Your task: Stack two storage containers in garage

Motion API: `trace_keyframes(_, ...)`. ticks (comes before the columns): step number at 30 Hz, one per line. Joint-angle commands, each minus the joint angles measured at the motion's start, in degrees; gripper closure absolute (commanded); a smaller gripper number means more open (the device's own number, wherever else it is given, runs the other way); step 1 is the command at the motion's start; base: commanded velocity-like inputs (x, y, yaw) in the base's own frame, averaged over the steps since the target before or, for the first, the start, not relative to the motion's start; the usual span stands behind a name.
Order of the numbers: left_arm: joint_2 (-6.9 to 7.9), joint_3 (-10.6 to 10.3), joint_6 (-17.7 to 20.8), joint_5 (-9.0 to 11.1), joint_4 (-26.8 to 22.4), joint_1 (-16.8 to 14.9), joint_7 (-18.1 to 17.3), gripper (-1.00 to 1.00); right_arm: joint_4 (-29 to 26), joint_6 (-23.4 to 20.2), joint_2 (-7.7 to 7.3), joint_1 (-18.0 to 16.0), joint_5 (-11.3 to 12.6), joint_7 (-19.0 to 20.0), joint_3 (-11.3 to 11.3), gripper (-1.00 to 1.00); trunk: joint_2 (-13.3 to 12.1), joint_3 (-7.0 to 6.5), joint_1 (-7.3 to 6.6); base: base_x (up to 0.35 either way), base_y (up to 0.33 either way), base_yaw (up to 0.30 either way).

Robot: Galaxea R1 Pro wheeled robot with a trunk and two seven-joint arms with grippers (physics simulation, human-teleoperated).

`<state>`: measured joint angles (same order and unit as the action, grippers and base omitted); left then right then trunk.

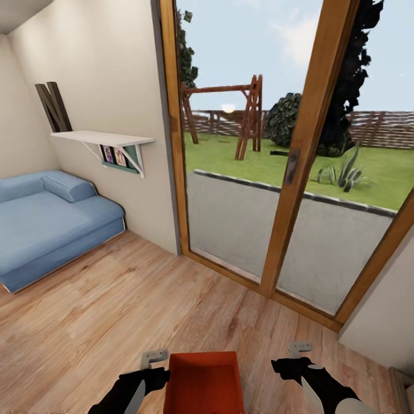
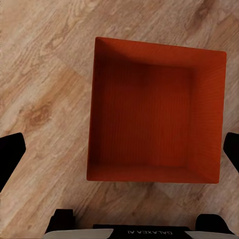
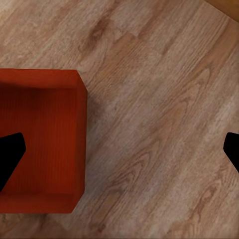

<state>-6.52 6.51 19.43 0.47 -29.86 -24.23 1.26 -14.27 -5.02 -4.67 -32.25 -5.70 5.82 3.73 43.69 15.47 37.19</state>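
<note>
One orange-red storage container point(image 1: 202, 382) sits on the light wood-plank floor of the living room, at the bottom centre of the head view, open side up and empty. The other container is out of view. My left gripper point(image 1: 153, 358) hangs over the container's left edge, and the left wrist view looks straight down into the bin point(image 2: 154, 114) between widely spread black fingers point(image 2: 10, 154). My right gripper point(image 1: 299, 348) hovers to the right of the container, apart from it. In the right wrist view the bin point(image 3: 40, 134) lies off to one side and the fingers point(image 3: 232, 149) stand wide open, the left one over the bin and the right one over bare planks.
A blue corner sofa point(image 1: 52, 218) stands at the left under a white wall shelf point(image 1: 103, 138). A wooden-framed glass sliding door point(image 1: 287, 190) fills the wall ahead, with a garden beyond. A pale wall corner point(image 1: 385, 322) juts in at the right.
</note>
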Motion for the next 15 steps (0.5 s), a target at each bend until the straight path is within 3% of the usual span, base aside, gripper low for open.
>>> trace_keyframes(1, -0.01, 0.28, 0.34, 0.03, -0.11, -0.02, 0.10, -1.00, -0.14, -0.34, 0.01, -0.01, -0.61, 0.34, 0.40, -1.00, 0.48, 0.36, 0.24, 0.000, 0.000, 0.061)
trace_keyframes(15, 0.25, 0.34, 0.25, -0.03, -0.19, -0.02, 0.15, -1.00, 0.03, -0.30, 0.01, -0.01, -0.63, 0.34, 0.40, -1.00, 6.10, 4.14, 3.31, 0.000, 0.000, 0.066)
